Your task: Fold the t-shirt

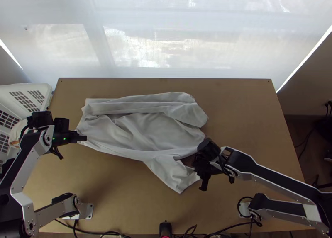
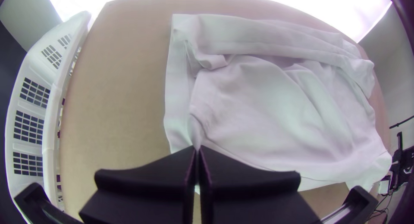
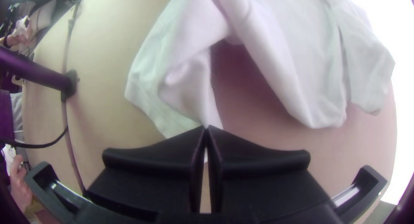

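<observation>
White T-shirt [image 1: 145, 132] lay crosswise on the wooden table [image 1: 249, 113], spanning the space between the two grippers, body spread but rumpled. Left gripper [image 1: 84, 138] was at the shirt's near hem corner, fingers closed together with the cloth edge pinched between their tips. From there the hem ran away from the gripper toward the table's far side. Beyond the pinch, a long strip along the shirt's far side lay folded back over the body, wrinkled, its other end well off toward the right arm's side.

Right gripper [image 1: 199, 171] was at the near sleeve [image 1: 172, 173], fingers pressed together on the sleeve's open end. The sleeve angled out from the body toward the table's near edge, creased and partly bunched just ahead of those fingertips; bare wood showed between it and the body's side.

White slotted basket [image 1: 31, 87] stood outward of the left gripper, beside the table's side edge, some pale cloth in it. Dark cables [image 1: 93, 233] ran along the near edge, nearer the arms' bases than either gripper.
</observation>
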You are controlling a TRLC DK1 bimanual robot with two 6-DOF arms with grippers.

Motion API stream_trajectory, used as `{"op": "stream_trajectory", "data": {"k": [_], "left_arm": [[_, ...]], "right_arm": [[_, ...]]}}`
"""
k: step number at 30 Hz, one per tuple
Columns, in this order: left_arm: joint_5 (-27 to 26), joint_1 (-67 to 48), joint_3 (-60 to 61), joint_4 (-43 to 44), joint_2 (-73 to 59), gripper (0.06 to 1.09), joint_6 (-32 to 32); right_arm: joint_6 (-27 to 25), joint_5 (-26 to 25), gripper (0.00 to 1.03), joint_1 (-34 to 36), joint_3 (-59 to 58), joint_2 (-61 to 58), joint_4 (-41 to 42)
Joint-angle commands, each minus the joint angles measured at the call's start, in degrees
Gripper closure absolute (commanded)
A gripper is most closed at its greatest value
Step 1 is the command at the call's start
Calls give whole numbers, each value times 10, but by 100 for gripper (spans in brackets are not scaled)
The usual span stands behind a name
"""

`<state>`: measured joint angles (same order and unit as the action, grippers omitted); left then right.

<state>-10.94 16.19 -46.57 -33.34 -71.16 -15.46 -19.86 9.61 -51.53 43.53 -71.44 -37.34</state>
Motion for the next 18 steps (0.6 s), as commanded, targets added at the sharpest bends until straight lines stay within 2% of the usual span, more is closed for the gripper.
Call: {"op": "stream_trajectory", "data": {"k": [1,11,18], "left_arm": [[0,-1,-1,-15,32,105,3],[1,0,29,-39,69,105,3],[0,1,41,-66,113,105,0]], "right_arm": [[-17,8,100,68,24,56,-55],[-20,17,100,122,82,106,-99],[-20,21,100,125,102,153,-159]]}}
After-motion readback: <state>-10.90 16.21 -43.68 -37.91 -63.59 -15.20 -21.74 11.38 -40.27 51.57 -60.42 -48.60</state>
